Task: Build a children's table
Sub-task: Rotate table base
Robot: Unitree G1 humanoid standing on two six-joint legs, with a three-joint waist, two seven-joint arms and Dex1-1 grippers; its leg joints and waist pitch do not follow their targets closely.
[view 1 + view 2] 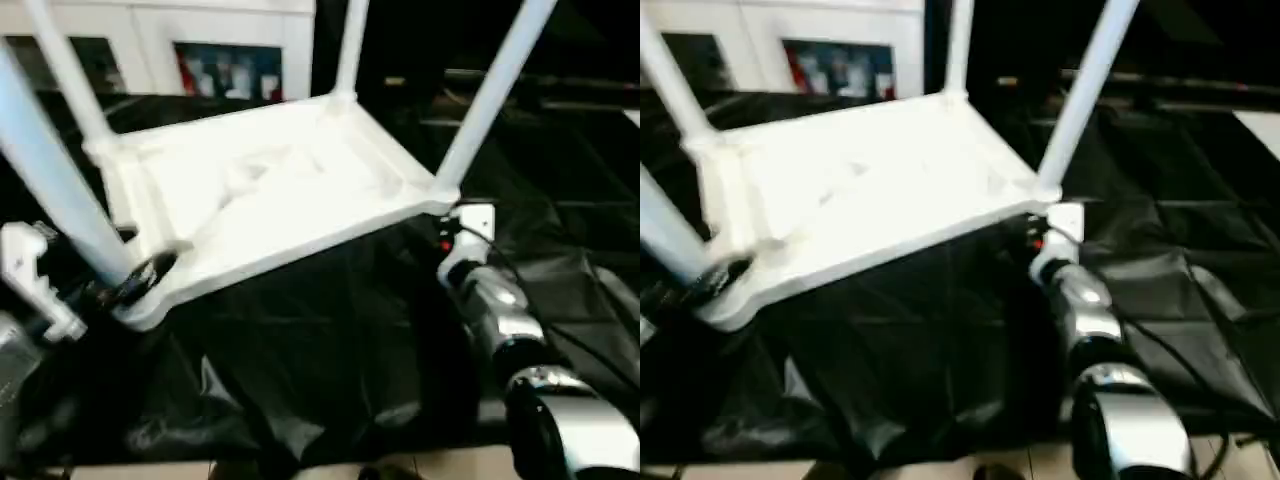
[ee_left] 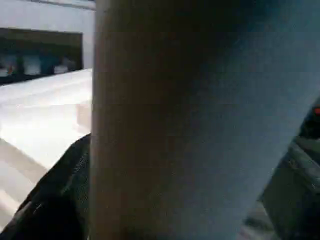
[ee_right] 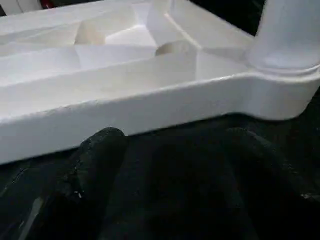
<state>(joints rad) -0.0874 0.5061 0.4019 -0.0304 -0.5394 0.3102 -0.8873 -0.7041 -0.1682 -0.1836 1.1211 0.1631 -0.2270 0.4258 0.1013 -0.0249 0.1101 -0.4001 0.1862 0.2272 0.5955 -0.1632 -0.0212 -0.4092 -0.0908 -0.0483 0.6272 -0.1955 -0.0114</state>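
The children's table (image 1: 270, 190) lies upside down on a black cloth, its rimmed underside facing up and four white legs rising from the corners. My left gripper (image 1: 140, 280) is at the base of the near left leg (image 1: 55, 180). In the left wrist view that leg (image 2: 200, 120) stands very close, beside one black finger (image 2: 50, 200). My right gripper (image 3: 175, 165) is open, low on the cloth just in front of the tabletop's rim (image 3: 150, 107), next to the near right leg (image 3: 290, 35). Nothing is between its fingers.
The black cloth (image 1: 330, 360) covers the work surface in folds. A white cabinet with glass doors (image 1: 230, 60) stands at the back left. Dark shelving lies at the back right. A light tiled floor shows along the front.
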